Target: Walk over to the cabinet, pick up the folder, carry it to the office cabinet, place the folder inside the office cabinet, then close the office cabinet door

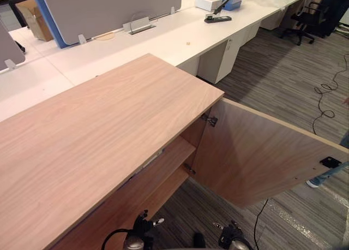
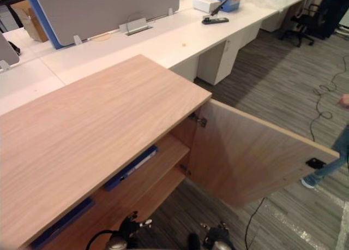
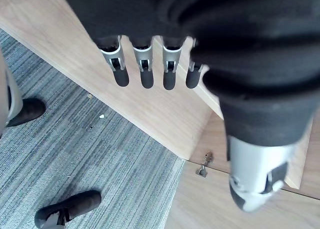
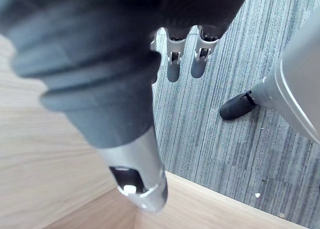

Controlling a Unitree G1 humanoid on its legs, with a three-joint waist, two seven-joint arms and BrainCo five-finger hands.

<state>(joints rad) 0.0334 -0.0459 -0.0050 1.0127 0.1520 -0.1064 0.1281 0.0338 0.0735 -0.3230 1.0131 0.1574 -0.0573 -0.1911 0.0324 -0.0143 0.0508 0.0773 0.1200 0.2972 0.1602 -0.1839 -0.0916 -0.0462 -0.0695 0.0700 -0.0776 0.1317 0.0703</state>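
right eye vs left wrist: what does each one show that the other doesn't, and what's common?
Right eye adds: a blue folder lying on the cabinet's upper shelf, the cabinet top, the white desks and a person's leg at the right edge.
Left wrist adds: a close-up of the left hand, fingers straight, holding nothing, hanging over the floor.
Both: the open door, a hinge and the grey striped carpet.

White surface (image 1: 163, 37) at back w/ grey divider panel (image 1: 109, 7), white box (image 1: 207, 3), black device (image 1: 217, 19). Black office chair (image 1: 304, 19) far right on striped carpet (image 1: 272, 81). Person's leg (image 1: 329, 174) at right edge.
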